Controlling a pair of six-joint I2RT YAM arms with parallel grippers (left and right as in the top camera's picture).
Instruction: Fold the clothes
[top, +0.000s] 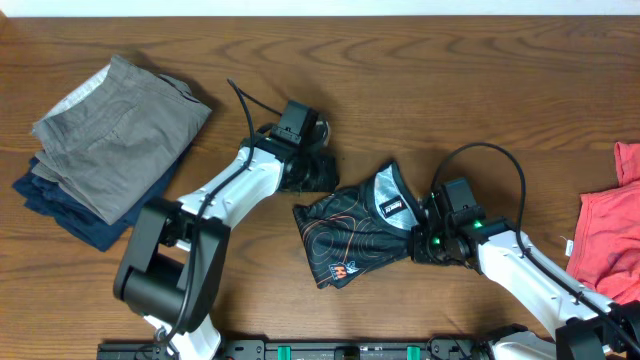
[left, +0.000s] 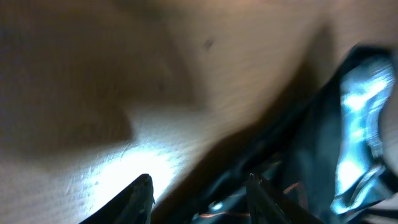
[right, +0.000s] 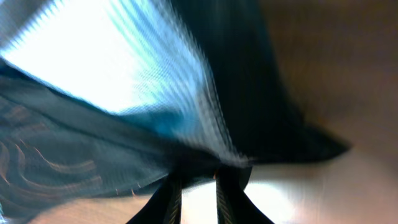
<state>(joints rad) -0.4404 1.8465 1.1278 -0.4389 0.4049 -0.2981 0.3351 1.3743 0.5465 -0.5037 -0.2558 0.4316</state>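
Wrist views are showing this: right end effector (right: 200, 178) is pinching the jersey (right: 93, 143) tightly; left end effector (left: 199, 182) is gaping beside it.

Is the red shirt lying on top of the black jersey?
No, the red shirt lies far off to the right, clearly apart from the black jersey in the middle.

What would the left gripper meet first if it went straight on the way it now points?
Probably the black jersey: its dark edge lies just ahead of the left gripper, between the open jaws, with bare table beyond. Blur leaves the depth uncertain.
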